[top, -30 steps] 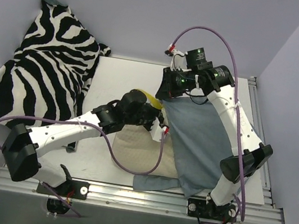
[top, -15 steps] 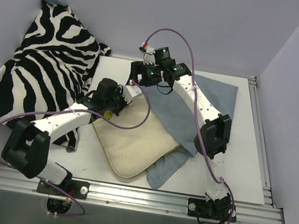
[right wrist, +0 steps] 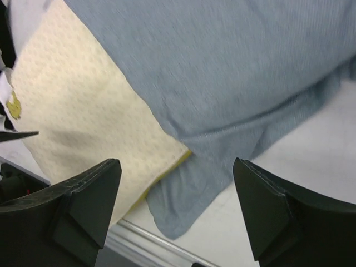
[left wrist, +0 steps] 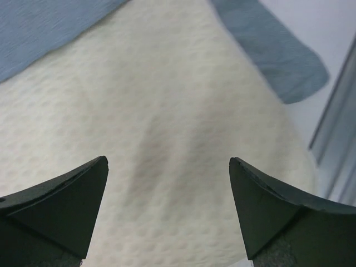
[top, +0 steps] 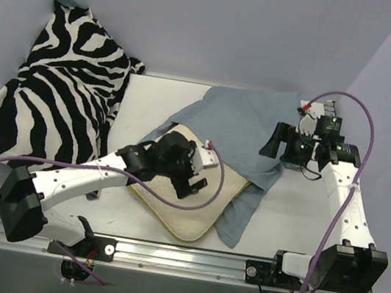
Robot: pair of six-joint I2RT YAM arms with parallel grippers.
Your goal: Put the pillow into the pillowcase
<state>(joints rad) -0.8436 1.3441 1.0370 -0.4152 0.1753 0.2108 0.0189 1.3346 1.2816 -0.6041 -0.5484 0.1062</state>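
Top external: pillow (top: 191, 220) partly inside pillowcase (top: 244, 121)

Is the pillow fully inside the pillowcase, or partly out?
Partly out. The grey-blue pillowcase covers only the far end of the pillow; the near, cream part lies bare.

Tabletop (top: 284, 220) bare at 4 o'clock, between the pillowcase (top: 240, 120) hem and the right arm (top: 344, 192). Narrow open strip at 11 o'clock. Zebra cloth (top: 54, 102) heaped at 9–10 o'clock blocks the left side. The pillow (top: 203, 215) and pillowcase fill the centre. Left arm (top: 78, 181) lies across 7–8 o'clock.
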